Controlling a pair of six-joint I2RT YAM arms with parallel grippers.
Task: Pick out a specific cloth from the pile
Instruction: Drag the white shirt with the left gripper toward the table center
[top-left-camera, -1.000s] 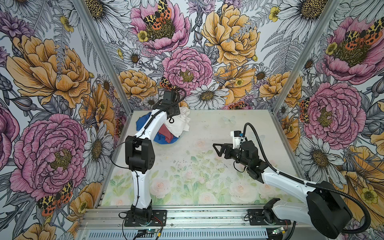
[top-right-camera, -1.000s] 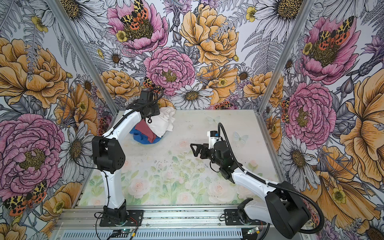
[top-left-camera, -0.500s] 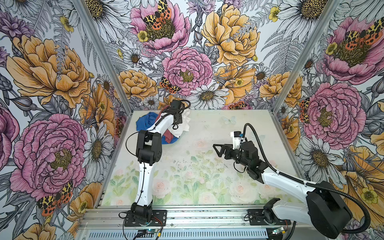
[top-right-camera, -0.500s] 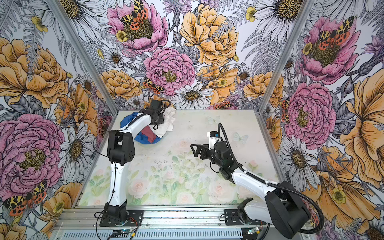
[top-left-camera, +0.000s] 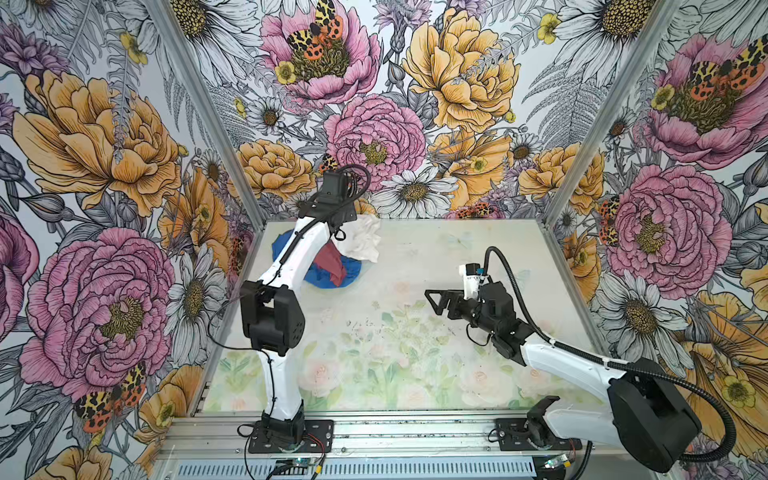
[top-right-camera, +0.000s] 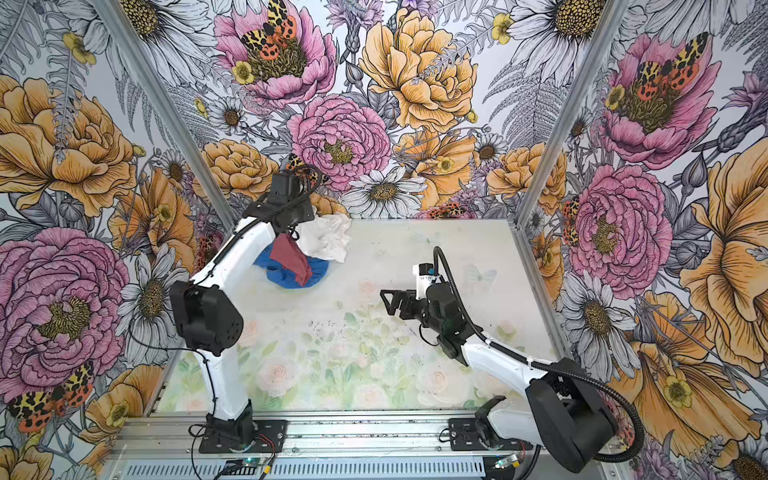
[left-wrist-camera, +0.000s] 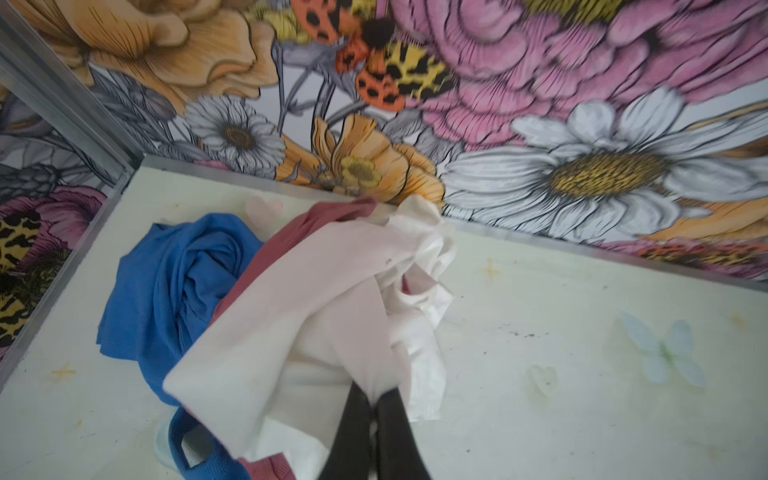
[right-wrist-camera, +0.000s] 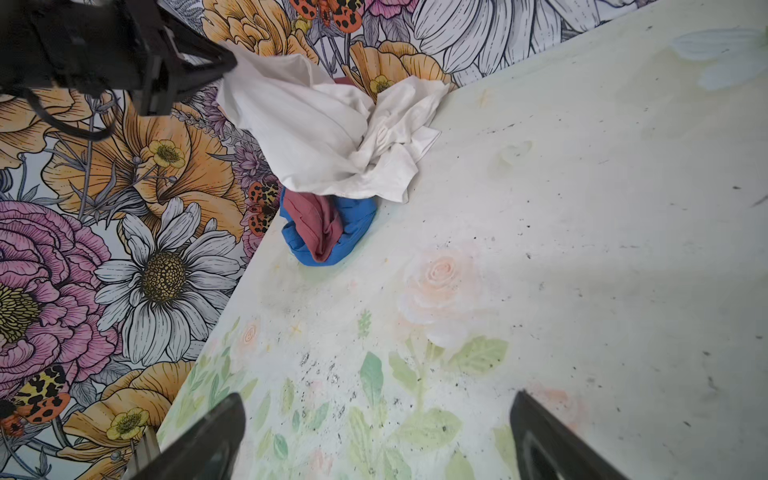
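We find the left hand (left-wrist-camera: 374, 409) clamped on a fold of the cloth (left-wrist-camera: 316, 299), jaws together with white fabric pinched between the tips. In the right wrist view the cloth (right-wrist-camera: 332, 137) hangs stretched from that hand down to the pile (right-wrist-camera: 328, 228), so it is partly raised, but its far end rests on the blue cloth (left-wrist-camera: 166, 291) and the red cloth (left-wrist-camera: 291, 237). The pile lies just below and beyond the left hand, in the far corner of the counter (top-left-camera: 415, 353). In both top views the white fabric (top-left-camera: 361, 243) (top-right-camera: 328, 239) lies just beside that hand, with the blue and red cloths below it.

The right hand (top-left-camera: 440, 301) hovers well apart from the pile, jaws wide, holding nothing.

Our judgement on progress: the grasp is done; the extraction is not. The cloth has yet to be drawn clear of the other two and set down apart. The red cloth touches the white underside and may be dragged along.

Against the earlier frames: the left hand has closed on the fabric and risen with it. The right arm has not moved.
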